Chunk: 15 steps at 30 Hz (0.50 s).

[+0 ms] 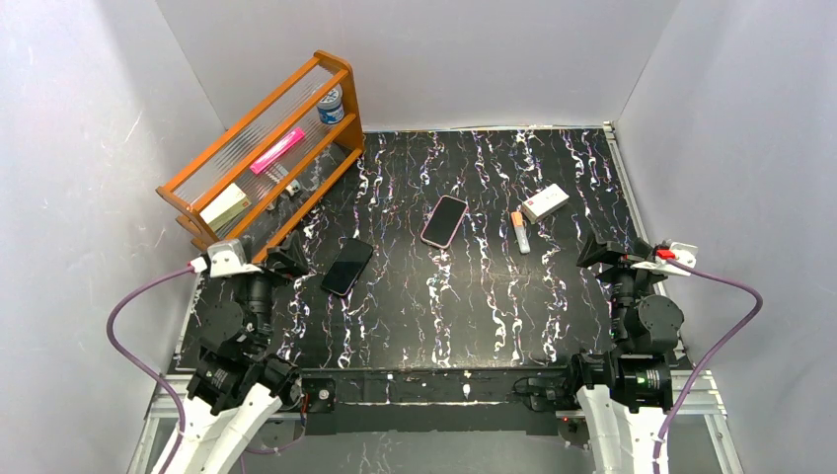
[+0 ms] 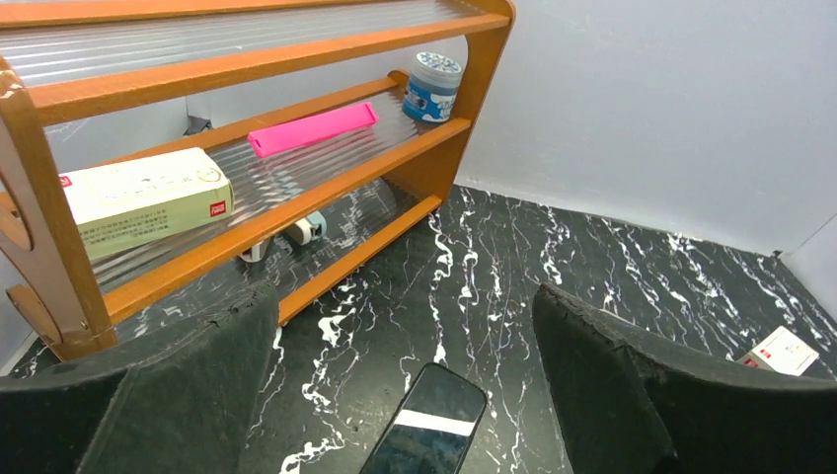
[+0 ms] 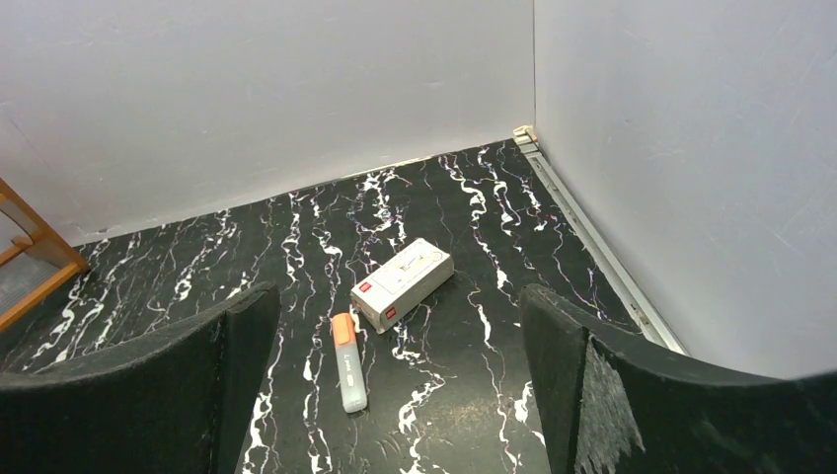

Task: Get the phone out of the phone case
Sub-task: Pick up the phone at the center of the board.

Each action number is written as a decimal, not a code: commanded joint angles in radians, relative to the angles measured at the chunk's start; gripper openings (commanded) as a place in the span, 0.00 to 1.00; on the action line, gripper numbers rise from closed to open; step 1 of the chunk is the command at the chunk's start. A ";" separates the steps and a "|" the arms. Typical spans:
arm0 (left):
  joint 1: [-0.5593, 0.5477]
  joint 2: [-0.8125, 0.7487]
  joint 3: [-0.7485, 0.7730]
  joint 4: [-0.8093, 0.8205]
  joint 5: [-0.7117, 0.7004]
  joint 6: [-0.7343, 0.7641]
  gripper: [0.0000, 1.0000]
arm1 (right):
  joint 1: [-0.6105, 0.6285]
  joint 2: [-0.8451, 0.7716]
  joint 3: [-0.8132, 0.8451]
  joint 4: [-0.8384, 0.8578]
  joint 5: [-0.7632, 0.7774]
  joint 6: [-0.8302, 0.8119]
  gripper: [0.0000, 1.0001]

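Jaws on both grippers stand spread, gripping nothing: left gripper [image 1: 284, 261] beside the rack [image 2: 296, 212], right gripper [image 1: 598, 249] near the right edge. A dark phone [image 2: 426, 434] lies flat just ahead of the left one. The pink-rimmed case [image 1: 444, 221] lies mid-table, well apart; whether it holds a phone I cannot tell. Probably best to pin the case with one arm and peel a corner with the other. On the rack sit a box [image 2: 143, 197], pink bar [image 2: 311, 128] and jar [image 2: 432, 87].

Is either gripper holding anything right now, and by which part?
Nothing is held. The left gripper and the right gripper are both open and empty; the black phone and the pink-rimmed phone case lie apart from them.
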 commanded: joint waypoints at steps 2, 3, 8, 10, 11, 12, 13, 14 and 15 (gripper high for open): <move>0.002 0.054 0.027 -0.008 0.046 0.005 0.98 | -0.004 -0.014 0.013 0.047 0.001 0.001 0.99; 0.002 0.065 0.029 -0.008 0.053 0.003 0.98 | -0.004 -0.014 0.013 0.046 0.002 0.000 0.99; 0.002 0.155 0.066 -0.022 0.061 -0.035 0.98 | -0.004 -0.009 0.015 0.040 0.002 0.005 0.99; 0.002 0.226 0.097 -0.044 0.050 -0.060 0.98 | -0.004 -0.008 0.016 0.040 0.000 0.006 0.99; 0.002 0.268 0.117 -0.065 0.041 -0.078 0.98 | -0.003 -0.005 0.015 0.039 -0.001 0.006 0.99; 0.002 0.309 0.145 -0.089 0.037 -0.092 0.98 | -0.001 -0.002 0.016 0.038 -0.001 0.007 0.99; 0.002 0.356 0.171 -0.113 0.038 -0.103 0.98 | 0.000 0.002 0.016 0.037 0.000 0.009 0.99; 0.002 0.402 0.199 -0.139 0.045 -0.115 0.98 | 0.002 0.006 0.017 0.035 -0.001 0.010 0.99; 0.002 0.445 0.227 -0.164 0.063 -0.116 0.98 | 0.004 0.012 0.019 0.032 -0.002 0.011 0.99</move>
